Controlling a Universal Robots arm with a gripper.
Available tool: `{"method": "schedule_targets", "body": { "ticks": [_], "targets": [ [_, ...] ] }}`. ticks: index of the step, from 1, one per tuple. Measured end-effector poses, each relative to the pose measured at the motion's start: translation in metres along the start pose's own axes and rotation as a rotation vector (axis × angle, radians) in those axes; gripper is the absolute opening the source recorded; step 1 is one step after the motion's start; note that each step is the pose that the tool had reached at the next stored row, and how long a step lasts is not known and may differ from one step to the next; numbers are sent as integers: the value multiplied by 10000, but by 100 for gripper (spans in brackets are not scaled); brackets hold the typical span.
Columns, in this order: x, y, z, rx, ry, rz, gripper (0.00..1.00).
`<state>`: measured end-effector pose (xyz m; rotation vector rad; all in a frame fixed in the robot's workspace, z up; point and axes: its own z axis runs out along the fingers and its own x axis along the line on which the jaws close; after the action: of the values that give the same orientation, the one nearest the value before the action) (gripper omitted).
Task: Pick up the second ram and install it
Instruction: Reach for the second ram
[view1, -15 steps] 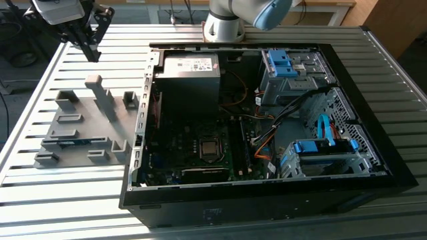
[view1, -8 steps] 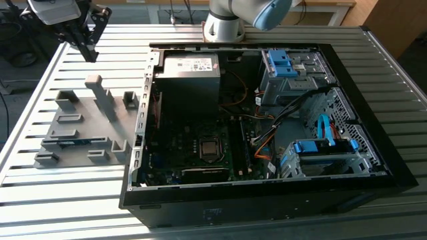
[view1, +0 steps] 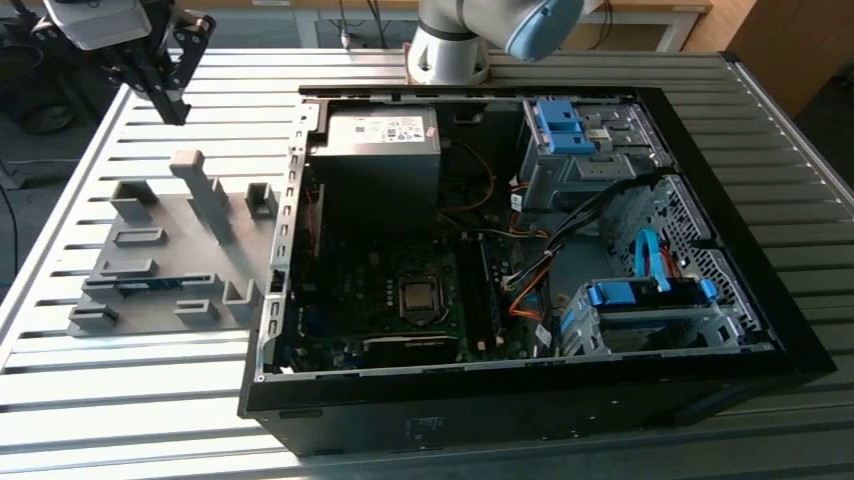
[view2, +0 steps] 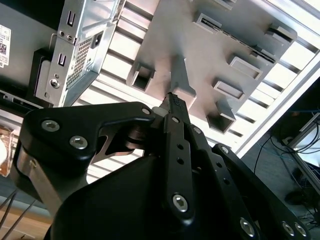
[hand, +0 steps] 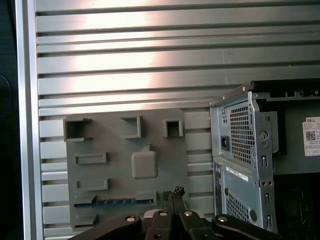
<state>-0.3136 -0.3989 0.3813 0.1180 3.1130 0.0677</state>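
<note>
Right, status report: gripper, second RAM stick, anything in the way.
Gripper shut, empty, hanging above the grey fixture. Second ram lying in its fixture slot, untouched. Nothing seen between gripper and ram.

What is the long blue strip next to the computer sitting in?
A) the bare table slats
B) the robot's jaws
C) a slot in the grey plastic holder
C: in the first wrist view the second ram sits in a long slot of the grey holder, while the gripper is apart from it, jaws shut with nothing between them.
</note>
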Motion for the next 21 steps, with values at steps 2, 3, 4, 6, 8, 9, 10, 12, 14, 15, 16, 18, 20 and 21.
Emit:
{"method": "schedule_targets", "body": {
  "ticks": [2, 3, 4, 6, 8, 9, 10, 12, 14, 15, 16, 18, 20, 21],
  "targets": [
    [18, -1, 0, 1, 0, 0, 11],
    [28, -2, 0, 1, 0, 0, 11],
    [39, -3, 0, 1, 1, 1, 11],
    [59, -4, 0, 1, 1, 1, 11],
    [81, -6, 1, 0, 0, 0, 11],
    [93, -7, 1, 1, 1, 0, 11],
    [108, -8, 1, 1, 0, 0, 11],
    [145, -11, 0, 1, 1, 0, 11],
    [188, -15, 0, 0, 0, -1, 11],
    [213, -16, 0, 0, 0, 0, 11],
    [237, -18, -2, 1, 1, 1, 11],
    [274, -27, -3, 1, 1, 1, 11],
    [281, -45, -3, 0, 1, 0, 11],
    [280, -59, -3, 0, 11, 4, 11]
  ]
}}
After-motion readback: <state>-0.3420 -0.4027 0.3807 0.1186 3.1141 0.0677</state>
